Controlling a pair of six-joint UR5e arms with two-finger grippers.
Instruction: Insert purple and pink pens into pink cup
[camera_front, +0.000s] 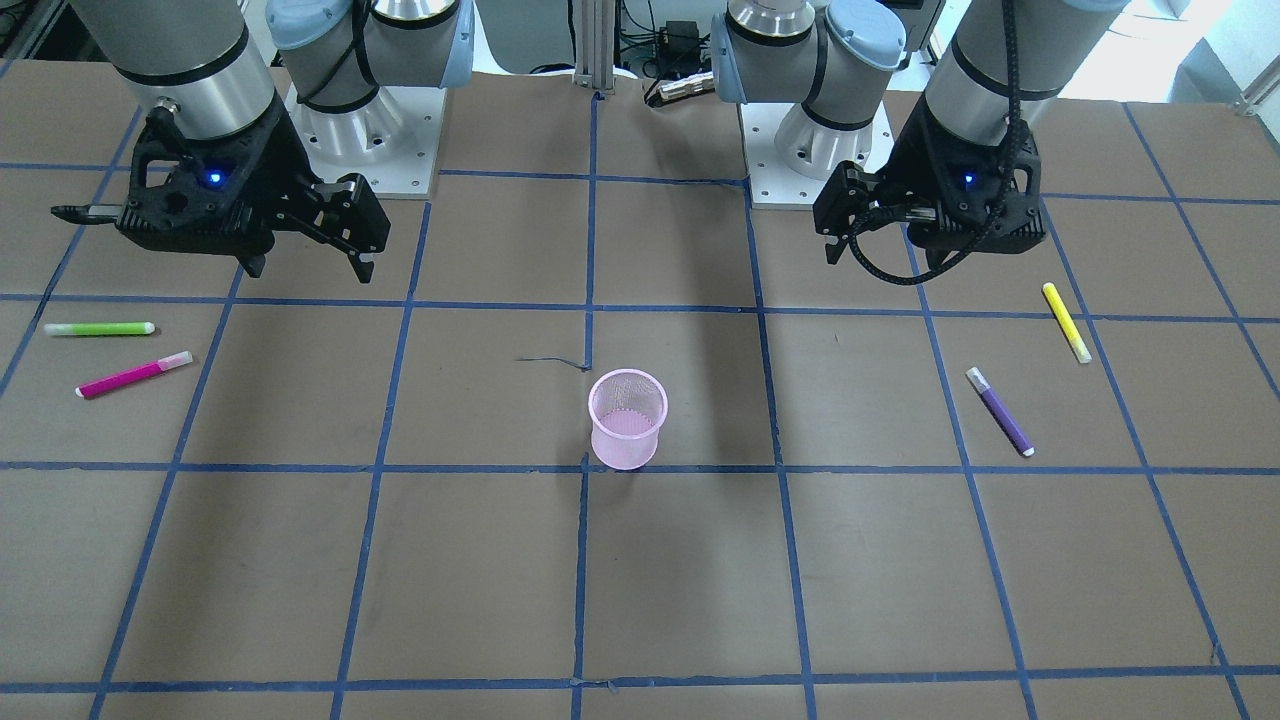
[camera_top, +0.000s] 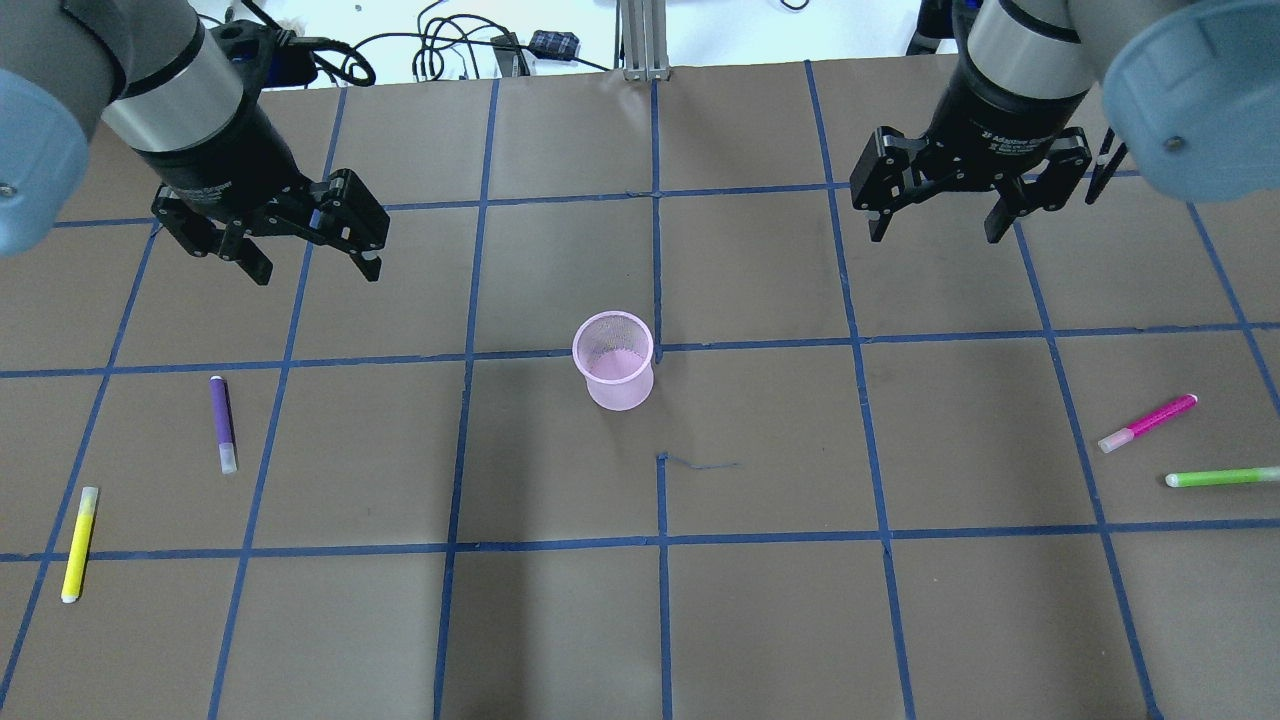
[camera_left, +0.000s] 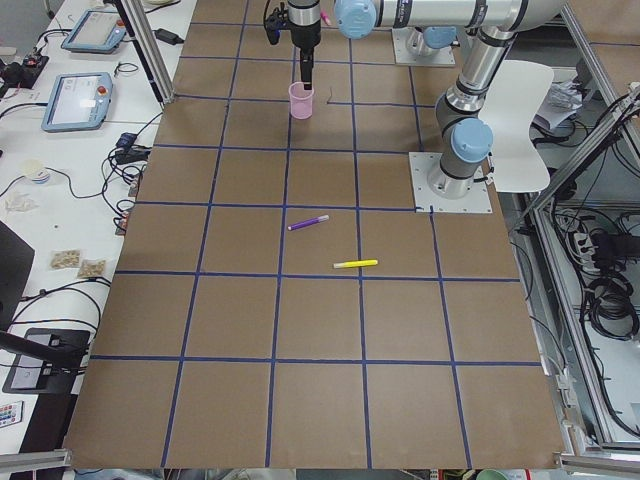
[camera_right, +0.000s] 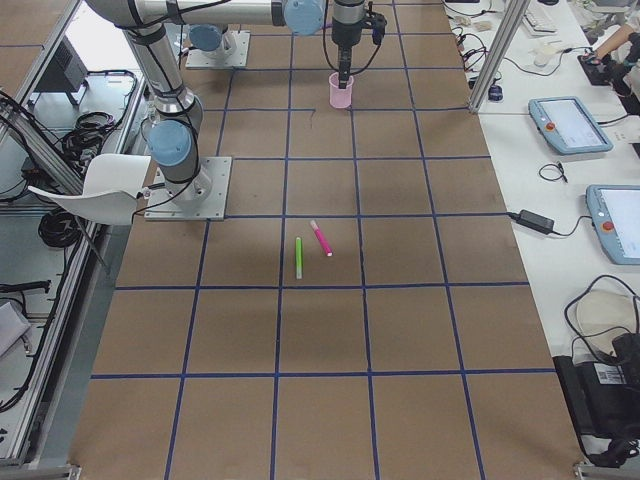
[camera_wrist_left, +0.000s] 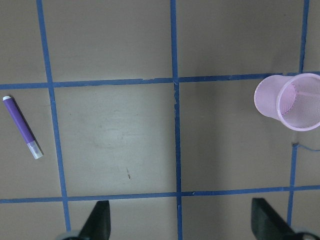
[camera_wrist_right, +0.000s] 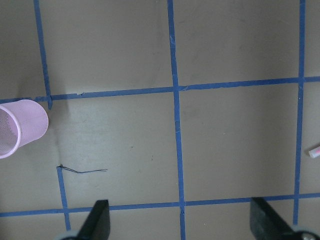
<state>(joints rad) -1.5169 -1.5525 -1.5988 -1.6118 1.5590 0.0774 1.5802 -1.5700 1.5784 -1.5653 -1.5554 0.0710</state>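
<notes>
Worktop (camera_top: 780, 600): brown, blue-taped grid, cables beyond its far edge. Items on my screens:

- Pink cup (camera_top: 613, 362): upright, mid-grid, nothing in it that I can see.
- Purple pen (camera_top: 222, 423): lying flat, well apart from the cup on the robot's left.
- Pink pen (camera_top: 1148, 422): lying flat, well apart from the cup on the robot's right (a green pen (camera_top: 1222, 477) lies just beyond it, and a yellow pen (camera_top: 79, 542) lies beyond the purple one; neither is wanted).
- Left gripper (camera_top: 315, 262) and right gripper (camera_top: 936, 230): raised above the worktop, one to each side of the cup, jaws apart, holding nothing.

Step, as I judge it: the first pick, not yet begun. Next I'd lower the left gripper over the purple pen, with the jaws straddling its barrel.
</notes>
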